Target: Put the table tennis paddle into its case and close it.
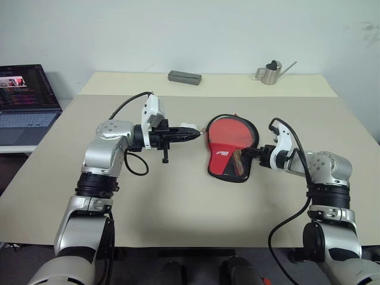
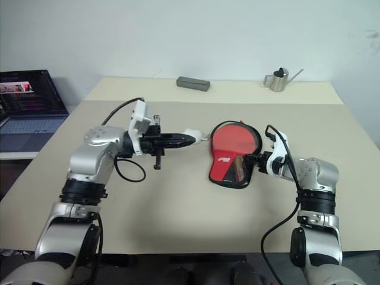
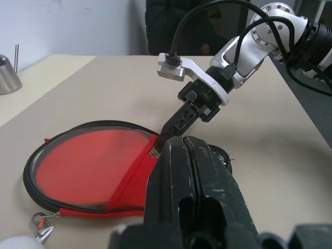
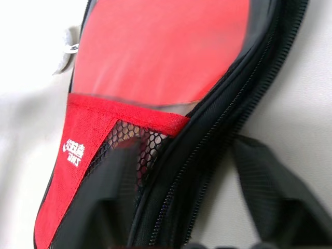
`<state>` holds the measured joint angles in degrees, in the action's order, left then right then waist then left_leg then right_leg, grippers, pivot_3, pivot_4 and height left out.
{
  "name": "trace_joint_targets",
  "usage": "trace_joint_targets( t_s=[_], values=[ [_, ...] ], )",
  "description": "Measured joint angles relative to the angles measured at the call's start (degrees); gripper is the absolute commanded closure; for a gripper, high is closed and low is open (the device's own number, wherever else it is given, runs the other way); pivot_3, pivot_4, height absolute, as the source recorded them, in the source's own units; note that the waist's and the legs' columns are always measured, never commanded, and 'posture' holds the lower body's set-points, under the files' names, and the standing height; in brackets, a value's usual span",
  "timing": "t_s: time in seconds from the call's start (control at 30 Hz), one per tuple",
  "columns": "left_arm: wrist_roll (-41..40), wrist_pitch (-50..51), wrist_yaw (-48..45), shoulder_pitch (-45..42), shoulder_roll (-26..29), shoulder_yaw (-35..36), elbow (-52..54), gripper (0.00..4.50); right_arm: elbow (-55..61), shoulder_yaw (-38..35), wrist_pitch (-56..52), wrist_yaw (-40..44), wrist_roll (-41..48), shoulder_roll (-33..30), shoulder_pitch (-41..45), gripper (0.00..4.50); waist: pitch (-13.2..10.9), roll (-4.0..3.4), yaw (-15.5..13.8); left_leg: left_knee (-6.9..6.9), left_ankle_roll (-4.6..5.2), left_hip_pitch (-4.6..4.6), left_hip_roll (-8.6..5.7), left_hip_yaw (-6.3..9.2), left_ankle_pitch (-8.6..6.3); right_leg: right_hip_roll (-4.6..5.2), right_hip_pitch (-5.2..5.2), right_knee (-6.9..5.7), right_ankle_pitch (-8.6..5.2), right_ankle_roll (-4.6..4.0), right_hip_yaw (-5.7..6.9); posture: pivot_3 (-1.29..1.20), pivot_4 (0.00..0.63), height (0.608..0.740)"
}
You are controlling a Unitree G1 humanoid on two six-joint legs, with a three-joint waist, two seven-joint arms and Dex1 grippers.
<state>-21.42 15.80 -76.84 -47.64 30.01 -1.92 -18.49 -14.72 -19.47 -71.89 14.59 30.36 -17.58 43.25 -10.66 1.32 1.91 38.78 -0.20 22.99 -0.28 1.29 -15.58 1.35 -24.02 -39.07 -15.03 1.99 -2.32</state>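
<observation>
Red rubber shows inside the open case (image 1: 230,151), which lies flat on the beige tabletop (image 1: 196,208) between the two arms: the table tennis paddle (image 1: 232,132) sits within it, its round face under the clear window at the far end while the red flap with the black mesh pocket and white logo covers the near, handle end. The black zipper edge runs unzipped around the rim. The left gripper (image 1: 193,134) hangs level above the tabletop, pointing toward the case, its jaws pressed together; a white pom-pom (image 2: 193,134) lies on the table off to one side of them, not pinched. The right gripper (image 1: 249,155) reaches the case's near right edge, one finger over the mesh pocket and the other outside the zipper; its jaws straddle that edge partly apart, and a firm grip cannot be told. At the tabletop's far side lie a grey bar (image 1: 184,76) and a small metal watering can (image 1: 271,72). A laptop (image 1: 27,101) stands open on a side table to the left.
</observation>
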Motion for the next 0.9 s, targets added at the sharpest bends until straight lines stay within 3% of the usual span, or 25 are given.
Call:
trace_joint_targets(
  t_s=[0.1,0.2,0.63,0.9],
  values=[
    [0.01,-0.03,0.03,0.06,0.00,-0.01,0.00,4.50,0.23,-0.30,-0.41,-0.65,0.07,0.57,-0.01,3.78,0.00,0.00,0.00,0.00,0.00,0.00,0.00,0.00,0.00,0.00,0.00,0.00,0.00,0.00,0.00,0.00,0.150,0.740],
    [0.02,-0.03,0.08,0.08,0.00,-0.01,0.00,4.50,0.81,-0.89,-1.10,-1.12,0.17,1.09,-0.01,4.46,0.00,0.00,0.00,0.00,0.00,0.00,0.00,0.00,0.00,0.00,0.00,0.01,0.00,0.00,0.00,0.00,0.150,0.740],
    [-2.07,4.30,-2.91,9.94,4.43,-0.23,8.64,4.50,10.21,-5.51,-10.17,-4.87,1.92,5.88,-1.94,4.46,0.00,-0.02,0.41,-0.07,0.00,0.02,0.03,0.01,0.00,0.01,-0.04,0.04,0.00,-0.01,-0.03,0.00,0.150,0.740],
    [-2.67,4.96,-5.97,11.03,9.32,-1.07,10.97,4.50,17.68,-7.56,-18.66,-4.78,2.59,7.27,-4.49,4.46,0.00,-0.03,0.47,-0.08,0.00,0.01,0.03,0.01,0.00,-0.01,-0.04,0.04,-0.01,-0.01,0.00,0.00,0.150,0.740]
  ],
)
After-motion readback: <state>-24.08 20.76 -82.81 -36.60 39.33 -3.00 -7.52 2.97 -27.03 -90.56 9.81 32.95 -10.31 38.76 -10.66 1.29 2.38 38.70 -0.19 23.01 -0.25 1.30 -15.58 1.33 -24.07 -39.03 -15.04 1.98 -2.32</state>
